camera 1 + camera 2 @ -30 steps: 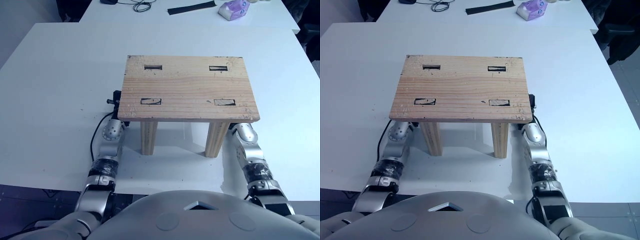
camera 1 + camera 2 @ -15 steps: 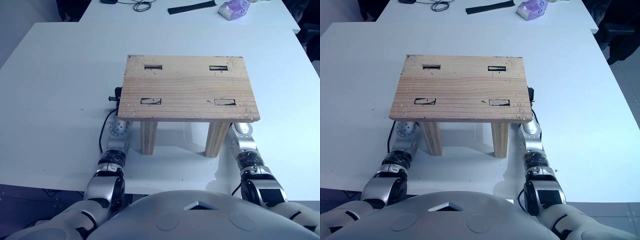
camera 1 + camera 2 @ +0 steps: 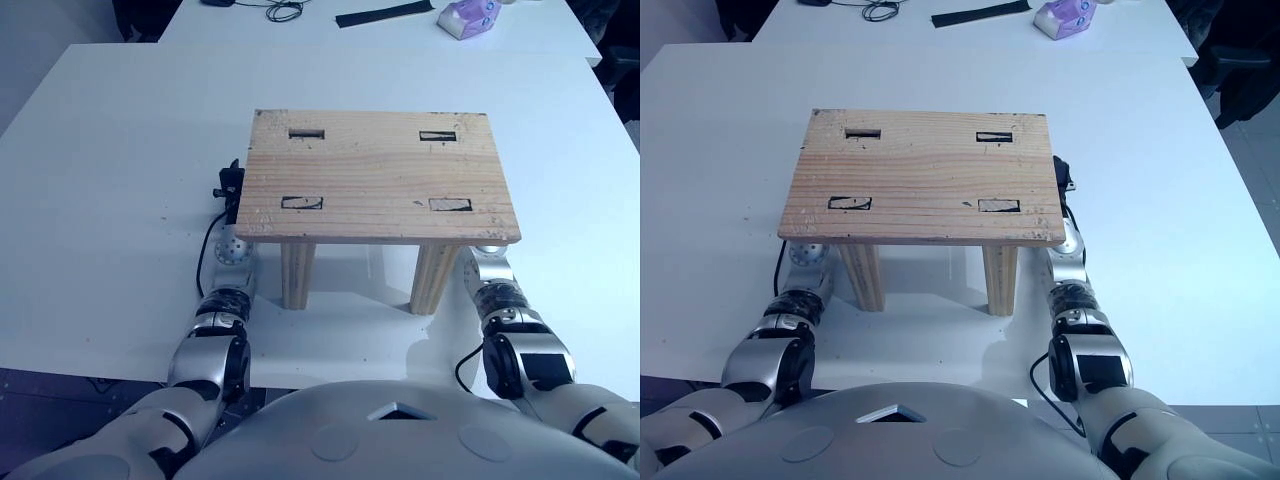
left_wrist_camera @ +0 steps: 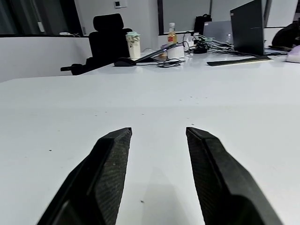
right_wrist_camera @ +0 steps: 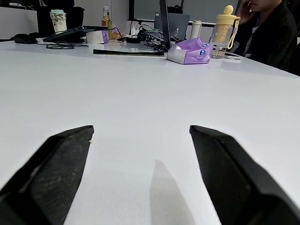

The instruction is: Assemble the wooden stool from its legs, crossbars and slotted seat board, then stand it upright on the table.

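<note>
Head stereo pair: mounted high, facing forward and down onto the stool (image 3: pixel 375 175) and white table (image 3: pixel 120 150); both eyes share one scene, offset sideways. Left wrist camera: low over the tabletop, looking level past the left gripper (image 4: pixel 159 130). Right wrist camera: likewise past the right gripper (image 5: pixel 141 127) (purple tissue pack (image 5: pixel 190 50) shared with head views).

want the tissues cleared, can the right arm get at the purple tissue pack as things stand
Probably not. Nothing blocks the open right gripper, but the purple tissue pack sits well beyond it on the far table, while the arm lies beside the stool.
</note>
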Robot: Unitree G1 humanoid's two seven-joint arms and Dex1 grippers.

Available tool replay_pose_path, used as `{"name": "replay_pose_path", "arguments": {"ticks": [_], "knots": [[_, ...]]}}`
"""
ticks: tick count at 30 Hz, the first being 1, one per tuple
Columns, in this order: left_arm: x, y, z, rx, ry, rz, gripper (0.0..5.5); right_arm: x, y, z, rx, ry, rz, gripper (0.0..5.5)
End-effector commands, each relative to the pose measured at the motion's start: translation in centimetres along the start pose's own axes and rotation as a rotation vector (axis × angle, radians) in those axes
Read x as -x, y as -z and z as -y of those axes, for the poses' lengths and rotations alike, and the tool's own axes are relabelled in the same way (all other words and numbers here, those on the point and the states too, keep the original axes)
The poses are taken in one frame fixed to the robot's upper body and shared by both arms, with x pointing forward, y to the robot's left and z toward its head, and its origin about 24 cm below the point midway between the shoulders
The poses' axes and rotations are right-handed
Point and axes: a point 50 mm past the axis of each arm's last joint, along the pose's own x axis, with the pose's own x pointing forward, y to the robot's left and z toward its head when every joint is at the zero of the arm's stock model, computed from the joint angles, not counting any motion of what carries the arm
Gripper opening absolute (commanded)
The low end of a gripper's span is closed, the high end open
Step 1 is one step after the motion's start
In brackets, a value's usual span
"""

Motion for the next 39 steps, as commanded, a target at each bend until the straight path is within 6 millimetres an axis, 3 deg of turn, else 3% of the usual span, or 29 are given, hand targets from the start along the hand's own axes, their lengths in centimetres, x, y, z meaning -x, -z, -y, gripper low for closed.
{"name": "replay_pose_path", "arguments": {"ticks": [1, 24, 33, 39], "knots": [[-0.4, -0.3, -0.1, -0.025, -0.012, 0.008, 2.16, -0.7, -0.7, 0.6, 0.014, 0.014, 0.017, 3.78], [0.0, 0.2, 2.5, -0.001, -0.008, -0.002, 2.16, -1.7, -1.6, 1.5, 0.055, 0.022, 0.033, 3.78], [-0.1, 0.0, 2.5, 0.008, -0.024, 0.007, 2.16, -2.2, -2.1, 2.0, 0.051, 0.027, 0.031, 3.78], [0.8, 0.9, 1.1, 0.003, -0.106, -0.019, 2.16, -3.2, -3.3, 1.9, 0.084, -0.032, 0.035, 3.78]]}}
